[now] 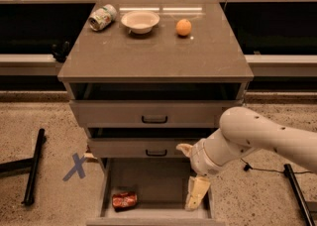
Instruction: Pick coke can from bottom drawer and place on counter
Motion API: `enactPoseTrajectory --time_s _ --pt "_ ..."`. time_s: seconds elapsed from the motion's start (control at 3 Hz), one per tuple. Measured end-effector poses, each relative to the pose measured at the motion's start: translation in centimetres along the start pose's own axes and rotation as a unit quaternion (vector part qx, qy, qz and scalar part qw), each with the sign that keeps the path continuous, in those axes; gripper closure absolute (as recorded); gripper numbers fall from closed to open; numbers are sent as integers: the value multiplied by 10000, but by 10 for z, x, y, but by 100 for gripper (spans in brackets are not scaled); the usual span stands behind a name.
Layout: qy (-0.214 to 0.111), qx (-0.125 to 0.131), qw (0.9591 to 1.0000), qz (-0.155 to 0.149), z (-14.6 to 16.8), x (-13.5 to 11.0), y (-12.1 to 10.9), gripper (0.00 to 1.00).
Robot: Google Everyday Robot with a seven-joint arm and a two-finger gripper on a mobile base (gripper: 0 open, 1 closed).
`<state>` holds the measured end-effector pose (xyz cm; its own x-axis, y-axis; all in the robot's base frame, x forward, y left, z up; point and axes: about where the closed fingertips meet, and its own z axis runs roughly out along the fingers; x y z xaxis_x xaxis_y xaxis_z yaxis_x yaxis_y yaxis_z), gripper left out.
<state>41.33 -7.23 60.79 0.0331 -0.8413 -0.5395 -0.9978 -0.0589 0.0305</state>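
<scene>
The coke can [124,200] lies on its side at the front left of the open bottom drawer [158,178]. My gripper [186,176] hangs from the white arm coming in from the right, over the right side of the drawer. Its fingers are spread open and empty: one beige finger [197,193] points down into the drawer by its right wall, the other sits up by the middle drawer's front. The can is well to the left of the gripper and apart from it. The counter [153,59] tops the cabinet above.
On the counter's far edge stand a green-and-white can [102,17] on its side, a white bowl [140,21] and an orange [184,27]. Two shallower drawers with black handles [154,119] are slightly open. A blue tape cross [77,166] and black stand legs [32,168] are on the floor.
</scene>
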Motion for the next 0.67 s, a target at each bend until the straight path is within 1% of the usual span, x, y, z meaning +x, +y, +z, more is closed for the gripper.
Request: enactPoseTrajectory --time_s 0.33,0.67 --pt "-18 -66 10000 16 41 26 -2 0" --pt "-183 -262 9995 -1 99 60 -10 0"
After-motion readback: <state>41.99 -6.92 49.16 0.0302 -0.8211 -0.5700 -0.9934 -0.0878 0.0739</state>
